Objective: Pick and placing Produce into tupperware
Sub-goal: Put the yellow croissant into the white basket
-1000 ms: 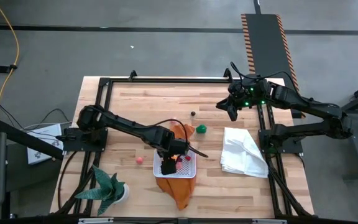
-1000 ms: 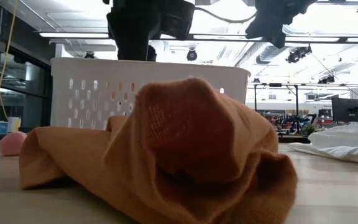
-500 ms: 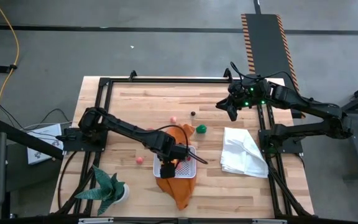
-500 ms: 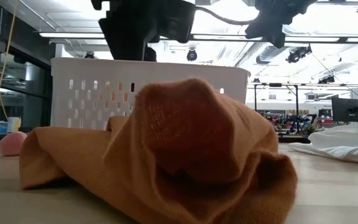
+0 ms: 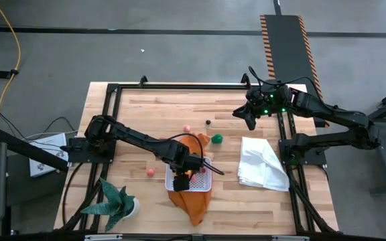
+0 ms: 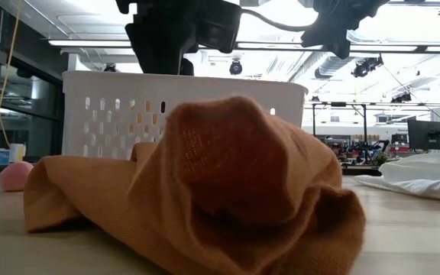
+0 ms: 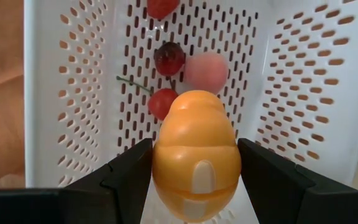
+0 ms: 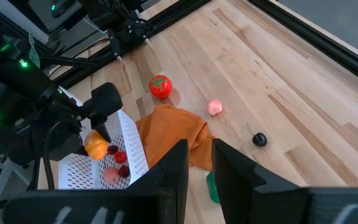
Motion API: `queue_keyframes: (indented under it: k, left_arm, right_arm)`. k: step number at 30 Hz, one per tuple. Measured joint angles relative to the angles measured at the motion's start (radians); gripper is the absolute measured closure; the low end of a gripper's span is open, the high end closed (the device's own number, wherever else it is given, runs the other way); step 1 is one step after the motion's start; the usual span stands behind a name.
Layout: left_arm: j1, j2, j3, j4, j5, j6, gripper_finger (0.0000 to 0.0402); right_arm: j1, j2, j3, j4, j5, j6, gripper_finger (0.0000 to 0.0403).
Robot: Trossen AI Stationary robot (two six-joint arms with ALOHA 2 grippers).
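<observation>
My left gripper (image 7: 194,177) points down over the white tupperware (image 5: 200,182) and is shut on an orange toy fruit (image 7: 194,152). Inside the tupperware (image 7: 278,93) lie two red pieces, a dark red one (image 7: 168,57) and a pink one (image 7: 205,71). The tupperware stands on an orange cloth (image 5: 193,204). On the bare table lie a red tomato (image 8: 160,86), a pink piece (image 5: 187,128), a dark piece (image 5: 208,122) and a green piece (image 5: 217,138). My right gripper (image 5: 246,115) hangs high at the far right, its fingers (image 8: 178,171) slightly open on nothing. My left gripper pinches the orange fruit by its two opposite sides (image 7: 160,163) between its two fingers. The fingers (image 7: 132,174) come from above, pointing down. The fruit hangs clear above the tupperware's perforated base.
A crumpled white cloth (image 5: 263,164) lies at the right. A green spiky potted plant (image 5: 116,204) stands at the near left corner. A black frame (image 5: 179,86) borders the table. In the low view the orange cloth (image 6: 205,183) stands in front of the tupperware (image 6: 113,114).
My left arm has shifted a little toward the table's near edge, baring a pink piece it covered before. The orange fruit stays in its grip over the tupperware.
</observation>
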Motion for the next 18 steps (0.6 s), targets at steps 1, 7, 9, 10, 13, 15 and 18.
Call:
queue_keyframes:
  k: [1, 7, 9, 10, 13, 15, 18]
  left_arm:
    - [0.000, 0.000, 0.000, 0.000, 0.000, 0.000, 0.0181]
    - [0.000, 0.000, 0.000, 0.003, 0.018, -0.001, 0.0181]
    - [0.000, 0.000, 0.000, 0.004, 0.030, -0.001, 0.0181]
    - [0.000, 0.000, 0.000, 0.005, 0.033, -0.001, 0.0181]
    - [0.000, 0.000, 0.000, 0.010, 0.034, -0.004, 0.0181]
    - [0.000, 0.000, 0.000, 0.010, 0.040, -0.004, 0.0181]
    - [0.000, 0.000, 0.000, 0.011, 0.050, -0.004, 0.0181]
  right_arm:
    - [0.000, 0.000, 0.000, 0.000, 0.000, 0.000, 0.0340]
    - [0.000, 0.000, 0.000, 0.000, 0.000, 0.000, 0.0340]
    - [0.000, 0.000, 0.000, 0.000, 0.000, 0.000, 0.0340]
    - [0.000, 0.000, 0.000, 0.000, 0.000, 0.000, 0.0340]
    - [0.000, 0.000, 0.000, 0.000, 0.000, 0.000, 0.0340]
    - [0.000, 0.000, 0.000, 0.000, 0.000, -0.001, 0.0340]
    - [0.000, 0.000, 0.000, 0.000, 0.000, -0.004, 0.0340]
